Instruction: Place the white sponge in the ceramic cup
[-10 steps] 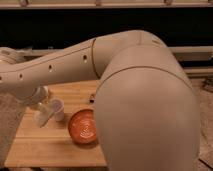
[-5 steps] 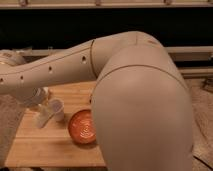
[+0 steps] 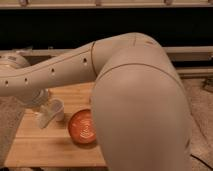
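The ceramic cup [image 3: 82,128] is a whitish vessel beside a glossy orange-red round bowl with spiral rings inside. Both stand on the wooden table [image 3: 45,147], the bowl partly hidden by my big pale arm on its right side. My gripper [image 3: 46,116] hangs well above the table, just left of the cup. A small off-white block, the white sponge [image 3: 56,108], is at the gripper's tip, a little left of the cup's rim. The gripper holds the sponge.
My arm's elbow and upper link [image 3: 140,110] fill the right half of the view and hide that side of the table. A dark wall with a pale ledge [image 3: 190,52] runs behind. Speckled floor [image 3: 10,115] lies left of the table.
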{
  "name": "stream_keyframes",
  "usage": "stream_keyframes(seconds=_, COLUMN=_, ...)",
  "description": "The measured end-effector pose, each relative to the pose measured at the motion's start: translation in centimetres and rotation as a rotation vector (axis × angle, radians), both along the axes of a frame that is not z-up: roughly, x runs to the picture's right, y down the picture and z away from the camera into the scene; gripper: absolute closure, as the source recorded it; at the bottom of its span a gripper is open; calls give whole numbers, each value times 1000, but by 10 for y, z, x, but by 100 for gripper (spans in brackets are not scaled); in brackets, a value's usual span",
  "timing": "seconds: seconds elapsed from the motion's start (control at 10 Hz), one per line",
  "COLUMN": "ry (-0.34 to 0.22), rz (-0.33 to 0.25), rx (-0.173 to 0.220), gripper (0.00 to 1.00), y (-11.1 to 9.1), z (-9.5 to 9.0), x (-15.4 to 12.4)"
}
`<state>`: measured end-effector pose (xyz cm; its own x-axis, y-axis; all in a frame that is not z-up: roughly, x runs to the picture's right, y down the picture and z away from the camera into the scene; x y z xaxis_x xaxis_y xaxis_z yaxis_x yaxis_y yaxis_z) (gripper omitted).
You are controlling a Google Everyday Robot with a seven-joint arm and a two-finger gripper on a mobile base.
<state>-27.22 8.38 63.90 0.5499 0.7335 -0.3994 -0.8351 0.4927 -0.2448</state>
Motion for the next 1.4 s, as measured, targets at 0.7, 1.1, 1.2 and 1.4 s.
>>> stream_keyframes(seconds=0.7, ry=13, rz=13, rx=15, gripper=100, y=-12, z=36, x=14)
stream_keyframes(seconds=1.1, ry=20, rz=26, rx=28, gripper=100, y=-24, z=60, x=24)
stream_keyframes(seconds=1.2, ry=26, rz=33, rx=32, gripper=100, y=-27, z=68, x=30)
stream_keyframes(seconds=1.4, ry=22, rz=33, rx=29, gripper=100, y=-24, z=74, x=29)
